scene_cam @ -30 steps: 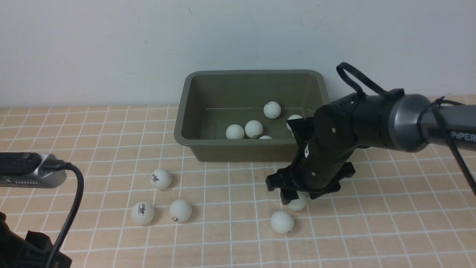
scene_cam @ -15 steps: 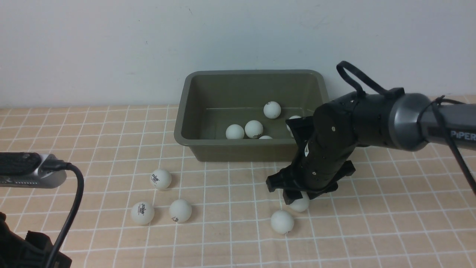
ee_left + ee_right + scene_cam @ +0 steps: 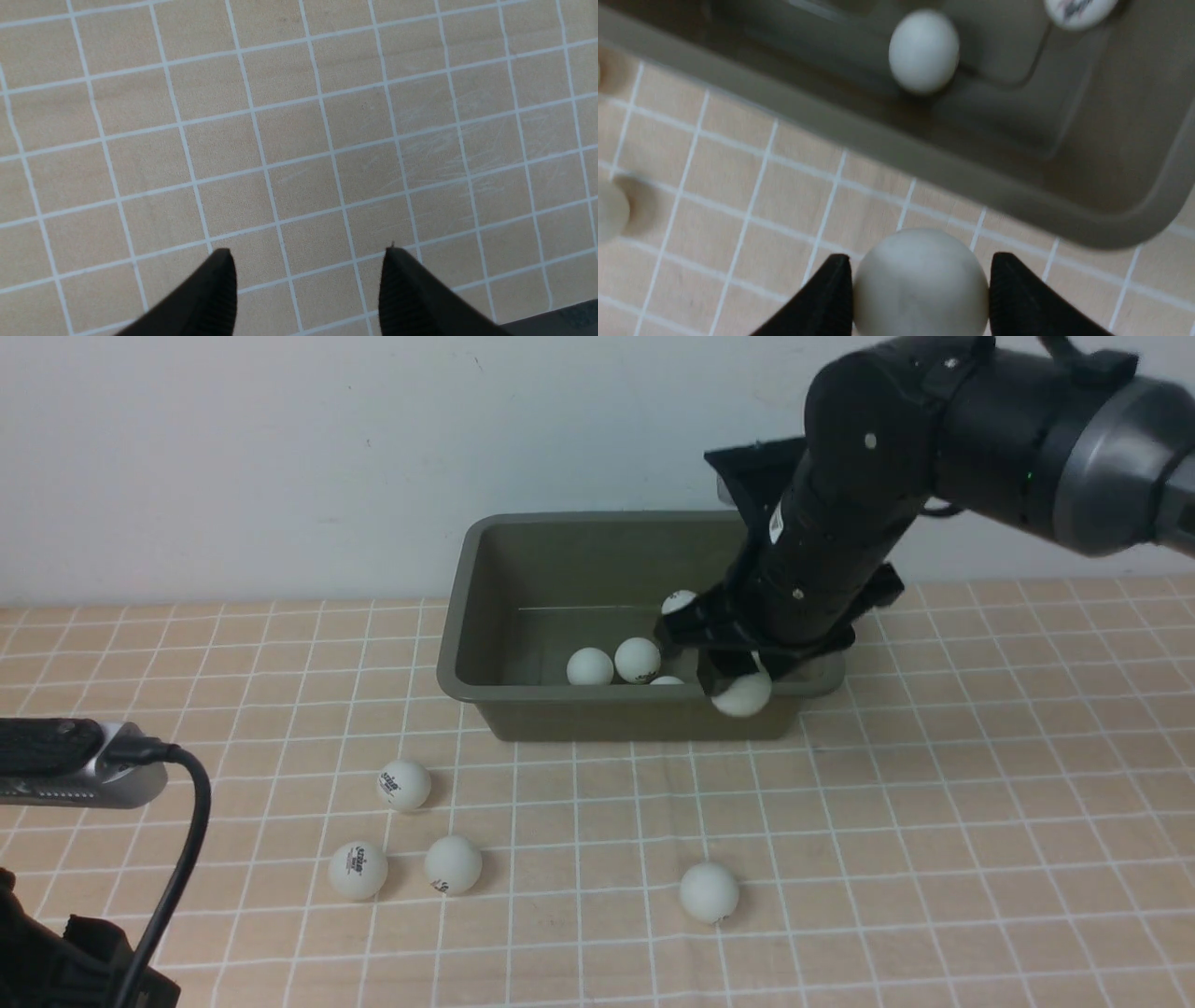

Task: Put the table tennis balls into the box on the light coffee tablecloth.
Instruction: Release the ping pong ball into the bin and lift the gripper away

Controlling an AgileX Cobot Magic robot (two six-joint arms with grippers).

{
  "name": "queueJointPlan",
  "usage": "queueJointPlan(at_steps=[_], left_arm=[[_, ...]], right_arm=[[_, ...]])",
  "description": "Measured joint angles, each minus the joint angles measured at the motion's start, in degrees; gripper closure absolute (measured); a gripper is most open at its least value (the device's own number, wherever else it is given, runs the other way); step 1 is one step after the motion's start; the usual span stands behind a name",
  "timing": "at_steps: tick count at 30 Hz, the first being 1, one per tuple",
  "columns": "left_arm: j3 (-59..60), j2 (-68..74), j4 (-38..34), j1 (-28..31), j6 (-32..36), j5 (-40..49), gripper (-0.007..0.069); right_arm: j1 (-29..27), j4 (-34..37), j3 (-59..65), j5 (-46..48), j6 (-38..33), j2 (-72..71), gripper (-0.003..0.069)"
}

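Now our right gripper (image 3: 738,683) squeezes one white ball (image 3: 744,695) and holds it up in the air, right by the front rim of the green box (image 3: 457,616), near its right front corner. Inside the box we see four more balls (image 3: 638,660). In front of the box, four other balls lie on the checked tablecloth (image 3: 934,803). Our left gripper (image 3: 308,280) is far to the left of the box, spread apart over bare cloth, with nothing in it.

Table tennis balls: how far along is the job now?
Done: at least four table tennis balls lie in the box. In hand: the right gripper holds one ball just short of the box's near rim. Left: four balls wait on the light coffee tablecloth.
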Motion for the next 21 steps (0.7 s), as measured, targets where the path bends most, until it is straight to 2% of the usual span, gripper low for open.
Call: queueJointPlan(at_steps=[7,21], left_arm=[[0.00,0.00,0.00,0.00,0.00,0.00,0.0281],[0.00,0.00,0.00,0.00,0.00,0.05,0.0281]], right_arm=[[0.00,-8.41,-0.76,-11.94,0.06,3.80,0.0315],[-1.71,-8.64,-0.99,-16.92,0.06,7.94,0.0298]])
